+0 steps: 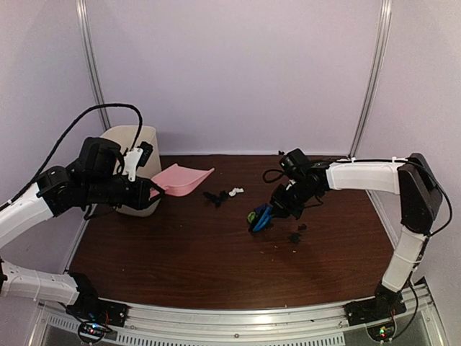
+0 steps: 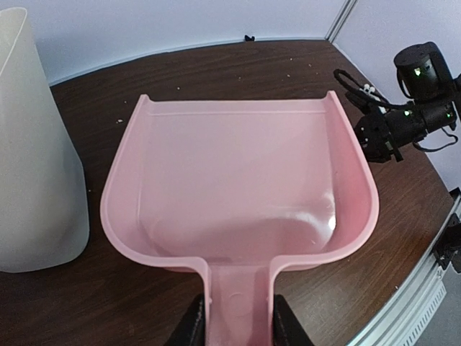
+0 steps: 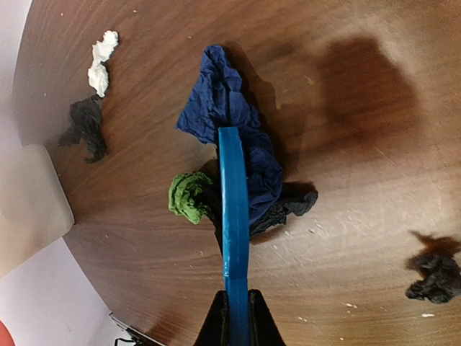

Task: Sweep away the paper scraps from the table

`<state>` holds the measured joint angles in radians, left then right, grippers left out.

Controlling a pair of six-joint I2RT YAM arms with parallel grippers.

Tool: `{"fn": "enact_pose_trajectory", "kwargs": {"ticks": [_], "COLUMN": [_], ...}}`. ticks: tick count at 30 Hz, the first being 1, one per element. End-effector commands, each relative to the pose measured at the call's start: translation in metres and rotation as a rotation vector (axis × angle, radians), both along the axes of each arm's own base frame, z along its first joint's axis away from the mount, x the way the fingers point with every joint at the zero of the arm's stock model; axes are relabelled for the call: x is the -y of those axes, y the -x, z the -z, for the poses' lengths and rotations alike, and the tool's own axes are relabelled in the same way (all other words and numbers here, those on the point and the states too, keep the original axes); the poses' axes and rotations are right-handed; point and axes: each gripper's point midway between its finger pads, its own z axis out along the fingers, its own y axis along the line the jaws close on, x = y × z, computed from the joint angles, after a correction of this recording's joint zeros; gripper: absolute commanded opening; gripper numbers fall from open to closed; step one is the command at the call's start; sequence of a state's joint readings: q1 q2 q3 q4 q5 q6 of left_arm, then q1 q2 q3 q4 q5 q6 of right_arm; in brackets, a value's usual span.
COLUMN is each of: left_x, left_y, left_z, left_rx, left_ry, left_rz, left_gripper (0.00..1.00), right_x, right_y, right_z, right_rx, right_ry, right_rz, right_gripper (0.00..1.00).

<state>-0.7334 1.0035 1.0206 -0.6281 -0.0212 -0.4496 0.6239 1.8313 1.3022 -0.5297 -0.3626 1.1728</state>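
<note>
My left gripper [image 2: 235, 326] is shut on the handle of the pink dustpan [image 2: 238, 187], held above the table [image 1: 180, 245] at the left [image 1: 180, 178]; its pan holds nothing. My right gripper [image 3: 234, 317] is shut on the blue hand brush [image 3: 233, 209], whose head rests among paper scraps near the table's middle [image 1: 261, 216]: a dark blue scrap [image 3: 230, 122], a green one [image 3: 187, 196] and a black one [image 3: 288, 205]. A white scrap [image 3: 101, 61] and a black scrap [image 3: 86, 126] lie apart, between brush and dustpan [image 1: 223, 194]. Another black scrap [image 3: 432, 274] lies to the right of the brush.
A cream bin [image 1: 133, 169] stands at the table's back left, right beside the dustpan; it shows in the left wrist view [image 2: 32, 144]. The silver rail [image 1: 252, 317] runs along the front edge. White walls close the back and sides.
</note>
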Motion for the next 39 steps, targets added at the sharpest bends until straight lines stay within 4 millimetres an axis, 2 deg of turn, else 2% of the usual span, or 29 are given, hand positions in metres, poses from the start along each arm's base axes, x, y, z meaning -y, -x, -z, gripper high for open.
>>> {"fn": "enact_pose_trajectory", "kwargs": {"ticks": [1,5,8,12,17,20,23,26,29,39], "left_x": [0.011,0.021,0.032,0.05,0.075,0.089,0.096,0.1,0.105,0.125], "left_y": [-0.005,-0.002,0.004,0.013,0.031,0.043,0.048,0.05,0.056,0.052], "left_z": [-0.007,-0.009,-0.003,0.008,0.023,0.031,0.035,0.037,0.041,0.086], "left_rx": [0.042,0.065,0.065,0.071,0.103,0.131,0.151,0.179,0.204,0.189], "left_ry": [0.014,-0.003,-0.03,-0.082,-0.143,-0.186,-0.217,-0.242,-0.261,-0.369], "left_rz": [0.038,0.087,0.136,0.203,0.323,0.407,0.475,0.527,0.612,0.736], "left_gripper": [0.0,0.0,0.0,0.0,0.0,0.0,0.0,0.0,0.0,0.0], "right_x": [0.027,0.046,0.055,0.067,0.075,0.098,0.131,0.16,0.172,0.186], "right_y": [0.037,0.059,0.072,0.077,0.073,0.069,0.068,0.07,0.073,0.069], "right_z": [0.01,-0.004,-0.017,-0.049,-0.101,-0.124,-0.135,-0.136,-0.127,-0.084], "right_rx": [-0.06,-0.051,-0.039,0.035,0.191,0.287,0.335,0.345,0.323,0.175], "right_ry": [0.064,0.086,0.093,0.111,0.129,0.234,0.39,0.536,0.624,0.85], "right_rz": [-0.003,-0.025,-0.052,-0.08,-0.156,-0.174,-0.177,-0.18,-0.236,-0.491], "right_gripper": [0.0,0.0,0.0,0.0,0.0,0.0,0.0,0.0,0.0,0.0]}}
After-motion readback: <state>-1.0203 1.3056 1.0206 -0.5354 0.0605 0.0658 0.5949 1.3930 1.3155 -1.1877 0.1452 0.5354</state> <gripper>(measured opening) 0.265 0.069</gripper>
